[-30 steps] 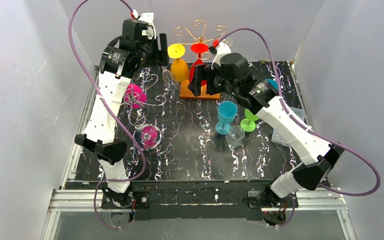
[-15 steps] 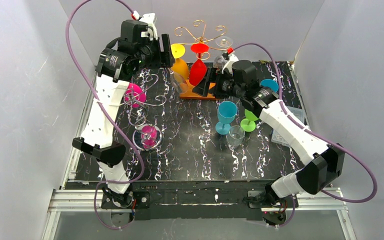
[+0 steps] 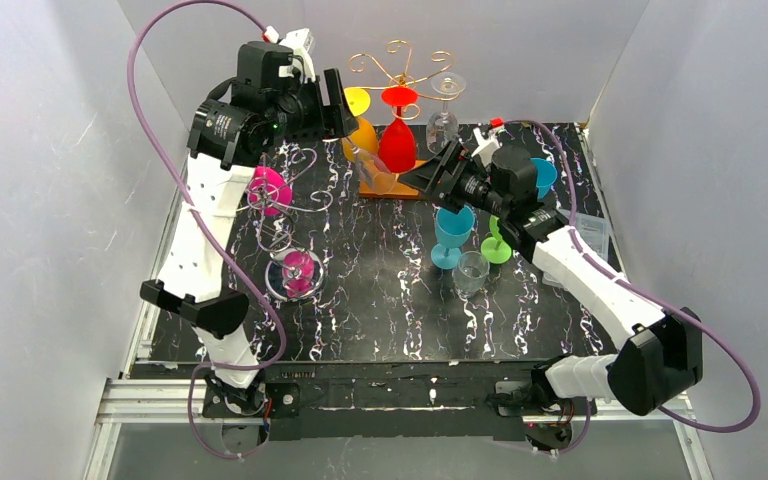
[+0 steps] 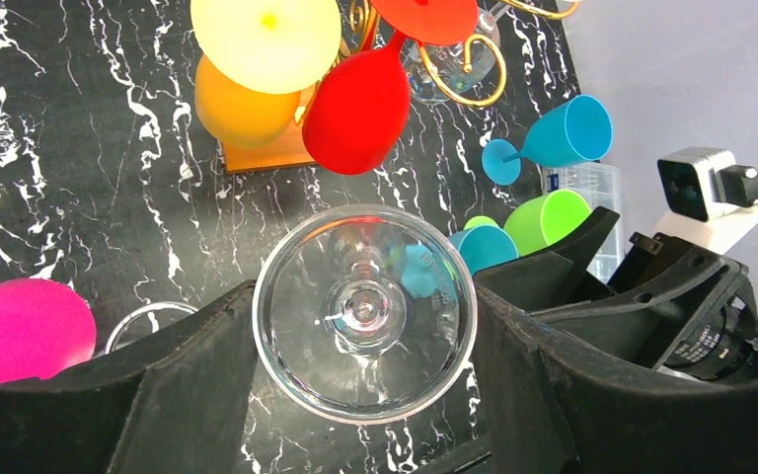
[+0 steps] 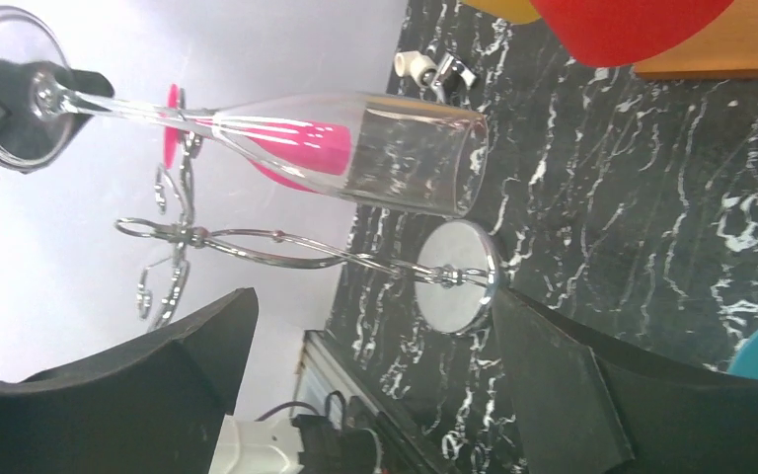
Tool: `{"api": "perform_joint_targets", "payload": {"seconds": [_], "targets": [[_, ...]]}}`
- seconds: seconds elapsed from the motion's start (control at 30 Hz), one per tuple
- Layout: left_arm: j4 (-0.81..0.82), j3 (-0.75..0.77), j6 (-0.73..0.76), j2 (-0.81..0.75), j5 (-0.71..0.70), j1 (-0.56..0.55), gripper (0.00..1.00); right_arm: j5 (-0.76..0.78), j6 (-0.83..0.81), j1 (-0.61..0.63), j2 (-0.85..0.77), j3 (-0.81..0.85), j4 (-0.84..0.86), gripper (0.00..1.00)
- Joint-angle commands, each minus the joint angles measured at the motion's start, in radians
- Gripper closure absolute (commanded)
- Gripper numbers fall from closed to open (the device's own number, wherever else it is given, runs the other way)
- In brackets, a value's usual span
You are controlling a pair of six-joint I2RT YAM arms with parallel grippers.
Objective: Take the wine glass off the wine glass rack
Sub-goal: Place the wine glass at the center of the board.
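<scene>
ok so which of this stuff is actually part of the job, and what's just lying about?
Job: clear glass, gripped by its base in the left tool; gold rack beside it; right tool, open and empty.
Lying about: silver rack with pink glass; blue glass; green glass; clear cup.

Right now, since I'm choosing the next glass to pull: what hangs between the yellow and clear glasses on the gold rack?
The red glass, between the yellow glass and the clear glass on the gold rack; the top view shows it.
</scene>
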Motion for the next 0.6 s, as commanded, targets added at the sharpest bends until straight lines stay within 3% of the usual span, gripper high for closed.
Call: {"api": "perform_joint_targets", "payload": {"seconds": [0.0,0.27,0.3,0.57], "targets": [[-0.006,0.003,-0.026,-0.088,0.037,-0.005,0.75,0.010,0.099,-0.001,-0.037,-0.037,0.173,0.02],[-0.004,0.000,-0.051,-0.104,0.067,-0.006,0.75,0.028,0.187,-0.001,-0.023,-0.104,0.266,0.02],[-0.004,-0.004,-0.060,-0.107,0.076,-0.006,0.75,0.020,0.233,-0.001,-0.016,-0.146,0.365,0.02],[0.007,-0.020,-0.083,-0.120,0.103,-0.005,0.75,-0.019,0.363,-0.001,0.051,-0.195,0.560,0.02]]}}
